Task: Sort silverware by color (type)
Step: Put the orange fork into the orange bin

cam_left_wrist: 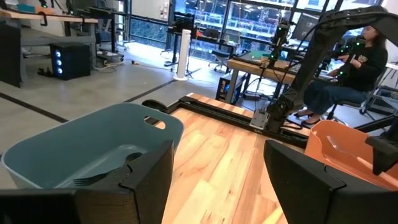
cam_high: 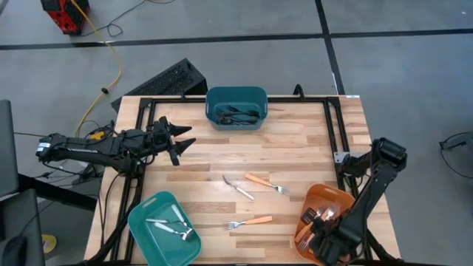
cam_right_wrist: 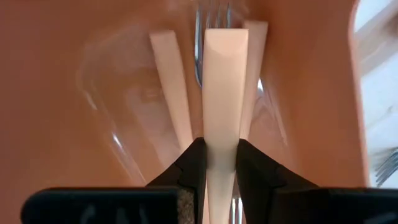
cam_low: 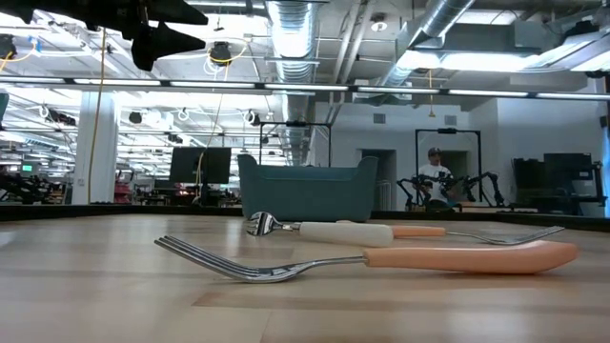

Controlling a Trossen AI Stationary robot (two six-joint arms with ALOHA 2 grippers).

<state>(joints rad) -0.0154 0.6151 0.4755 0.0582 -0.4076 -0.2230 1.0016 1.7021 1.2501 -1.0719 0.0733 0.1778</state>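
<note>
Right wrist view: the right gripper (cam_right_wrist: pixel 217 163) was seen pinching a pale orange, flat-handled fork (cam_right_wrist: pixel 224 81) between its dark fingers (cam_right_wrist: pixel 188 167), inside the orange bin (cam_high: pixel 319 200) at the table's 4 o'clock, over other orange-handled forks. Toward 9 o'clock, the left gripper (cam_high: pixel 179 139) was held with fingers spread. Three utensils (cam_high: pixel 251 191), one white-handled and two orange-handled with silver tines, were left mid-table.

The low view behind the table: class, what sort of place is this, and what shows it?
Probably a robotics lab or workshop: exposed ceiling ducts, a seated person beside more robot arms, and monitors.
</note>
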